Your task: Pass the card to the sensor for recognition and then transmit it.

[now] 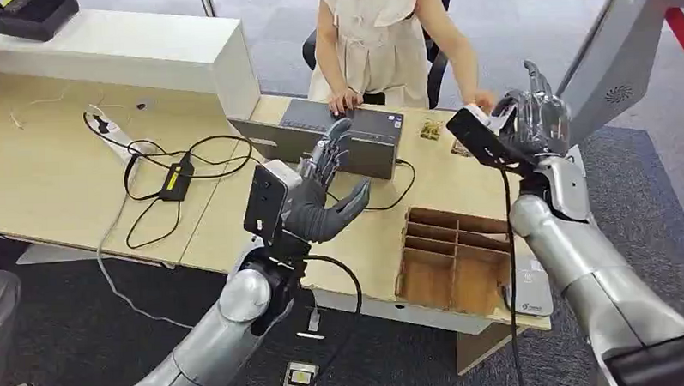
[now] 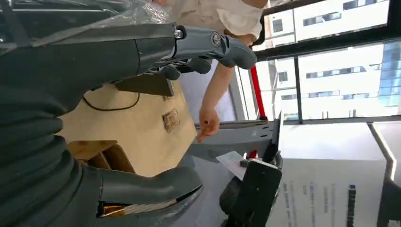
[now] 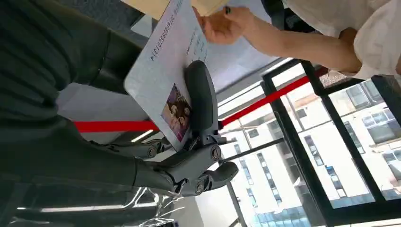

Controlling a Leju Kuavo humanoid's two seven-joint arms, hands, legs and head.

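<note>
Head view: we see the left hand (image 1: 326, 198) raised over the wooden table (image 1: 55, 181), fingers spread, nothing in it, released. Just past its fingertips sits an open laptop, with a person (image 1: 376, 37) behind it resting one hand on the laptop. The right hand (image 1: 533, 118) is raised well off to the side, near the person's other hand (image 1: 483, 100); from here we cannot tell what it grips. Below and between the two robot hands lies a brown divided cardboard tray (image 1: 452, 258). A power strip (image 1: 113, 132) and black cables lie far out beyond the left hand.

Left wrist view: we see the left hand (image 2: 142, 94) with thumb and fingers apart, nothing between them. Beyond the fingers the person's hand (image 2: 208, 124) hovers at the table edge.

Right wrist view: the right hand (image 3: 189, 142) grasps the card (image 3: 170, 61), a white printed card with a small photo, a bent finger pressed across its face. The person's hand (image 3: 222, 23) is right at the card's far end; we cannot tell if it touches.
</note>
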